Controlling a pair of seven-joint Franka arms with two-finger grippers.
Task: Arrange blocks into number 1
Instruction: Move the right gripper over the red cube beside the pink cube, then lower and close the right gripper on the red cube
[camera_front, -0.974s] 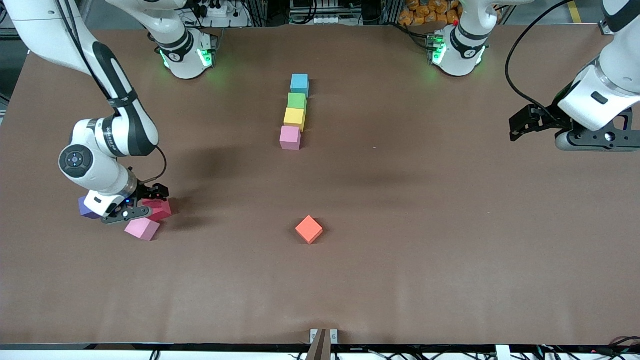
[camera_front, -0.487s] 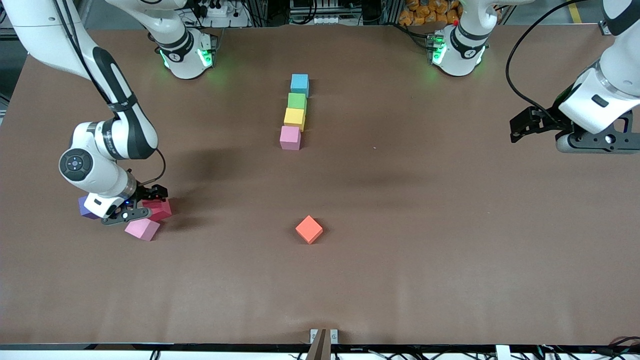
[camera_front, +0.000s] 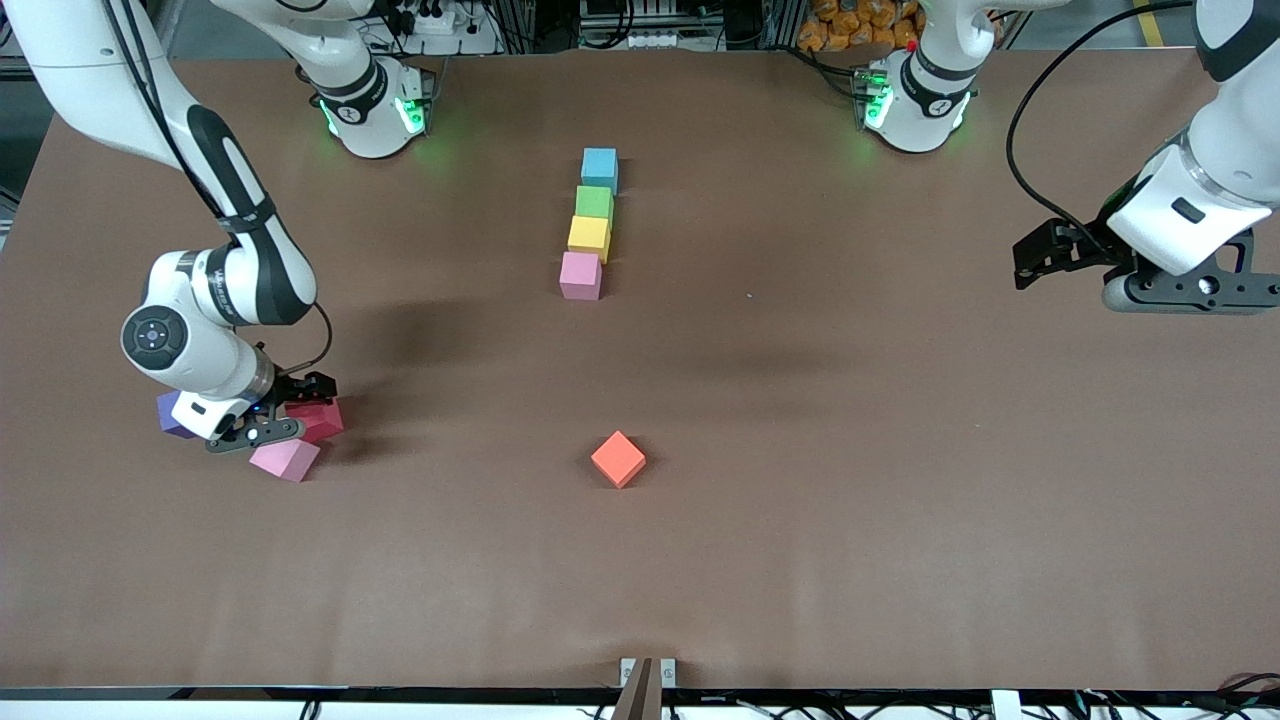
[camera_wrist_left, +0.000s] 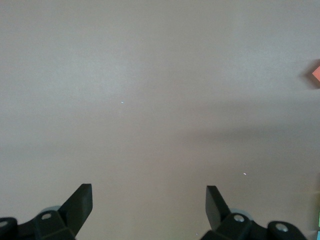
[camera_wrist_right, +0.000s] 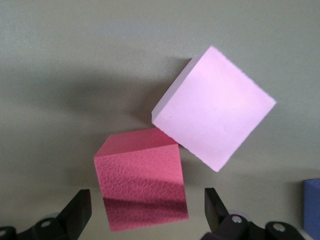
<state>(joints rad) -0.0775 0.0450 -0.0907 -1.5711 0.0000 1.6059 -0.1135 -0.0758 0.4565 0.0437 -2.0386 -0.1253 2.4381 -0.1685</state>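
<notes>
Total 8 blocks on brown table (camera_front: 900, 450).

Column of 4 at table centre, toward the bases, each touching the next: light blue block (camera_front: 599, 167) farthest from front cam, then green block (camera_front: 594, 203), yellow block (camera_front: 588, 236), pink block (camera_front: 580, 275) nearest.

1 orange block (camera_front: 618, 459) alone, well nearer front cam, turned diagonal.

Cluster of 3 toward right arm's end: red block (camera_wrist_right: 141, 176), 2nd pink block (camera_wrist_right: 214, 106) touching its corner, purple block (camera_front: 172, 414) beside.

Right gripper (camera_wrist_right: 147, 212) low over red block, jaws wide, straddling it, no grip.

Left gripper (camera_wrist_left: 149, 200) over bare table at left arm's end, jaws wide, nothing held; arm waiting.
</notes>
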